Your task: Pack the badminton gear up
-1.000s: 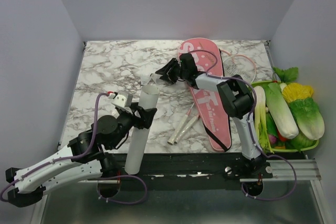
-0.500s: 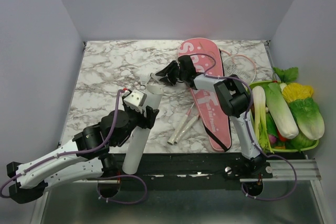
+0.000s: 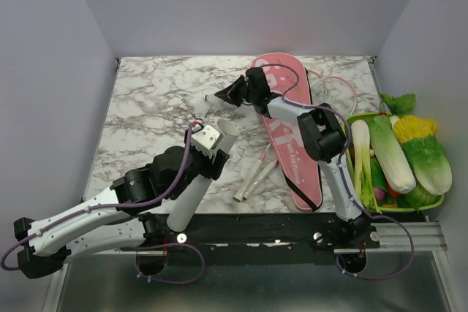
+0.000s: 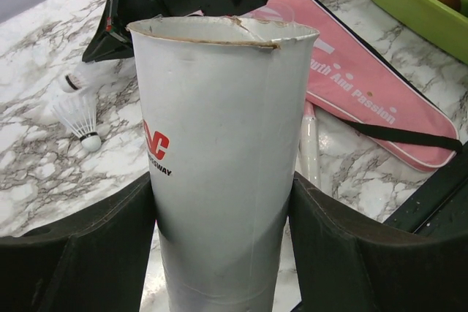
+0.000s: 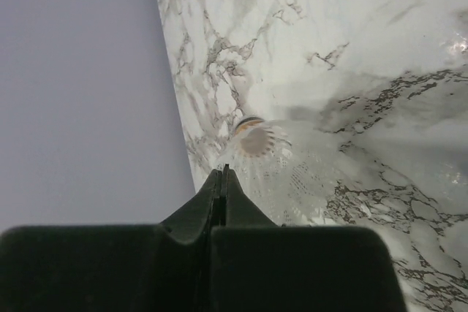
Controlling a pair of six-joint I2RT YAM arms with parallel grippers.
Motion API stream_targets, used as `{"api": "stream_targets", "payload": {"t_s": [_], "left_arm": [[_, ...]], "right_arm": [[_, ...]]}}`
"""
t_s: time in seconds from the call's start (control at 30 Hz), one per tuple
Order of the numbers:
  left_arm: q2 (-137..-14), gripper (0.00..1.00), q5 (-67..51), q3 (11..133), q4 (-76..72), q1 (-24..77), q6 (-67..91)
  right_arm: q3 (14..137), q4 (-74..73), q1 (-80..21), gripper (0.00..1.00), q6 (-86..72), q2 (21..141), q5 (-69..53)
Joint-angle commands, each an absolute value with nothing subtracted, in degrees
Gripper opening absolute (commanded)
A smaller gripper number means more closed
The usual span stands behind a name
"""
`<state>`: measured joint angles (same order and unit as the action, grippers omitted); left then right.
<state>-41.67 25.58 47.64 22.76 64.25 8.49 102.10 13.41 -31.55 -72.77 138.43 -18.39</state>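
White tube (image 4: 219,166) clamped between left fingers (image 4: 88,253), tilted; right fingers (image 5: 194,213) pinched tight on shuttlecock (image 5: 256,142) skirt rim only. Risk: thin grip slipping, missing narrow tube mouth.

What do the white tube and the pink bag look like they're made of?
The tube is probably cardboard with a smooth white printed skin; its ragged rim shows a brown core. The bag looks like soft synthetic fabric, matte pink with printed white lettering and black edging. The exact cloth cannot be told.
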Motion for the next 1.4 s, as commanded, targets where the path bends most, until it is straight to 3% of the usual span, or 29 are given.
{"api": "stream_targets", "payload": {"t_s": [0.0,0.3,0.8,1.13,1.37], "left_arm": [[-42.71,0.00,22.24,49.83,23.47,64.51,1.59],[-46.32,0.00,11.26,49.13,23.56,64.51,0.35],[-45.70,0.00,-2.90,41.75,21.62,65.48,-0.26],[-43.77,0.00,1.58,41.22,23.73,67.33,1.22],[-38.33,0.00,3.51,38.85,22.85,67.50,1.67]], "right_arm": [[101.35,11.87,-31.29,0.01,-69.62,137.65,-16.35],[85.80,12.04,-29.01,0.01,-57.93,121.48,-15.55],[58.90,0.18,-28.13,0.01,-31.04,77.22,-21.09],[60.56,-23.72,-28.21,0.01,-19.52,58.64,-30.57],[62.05,-34.35,-28.21,0.01,-14.94,54.41,-40.41]]}}
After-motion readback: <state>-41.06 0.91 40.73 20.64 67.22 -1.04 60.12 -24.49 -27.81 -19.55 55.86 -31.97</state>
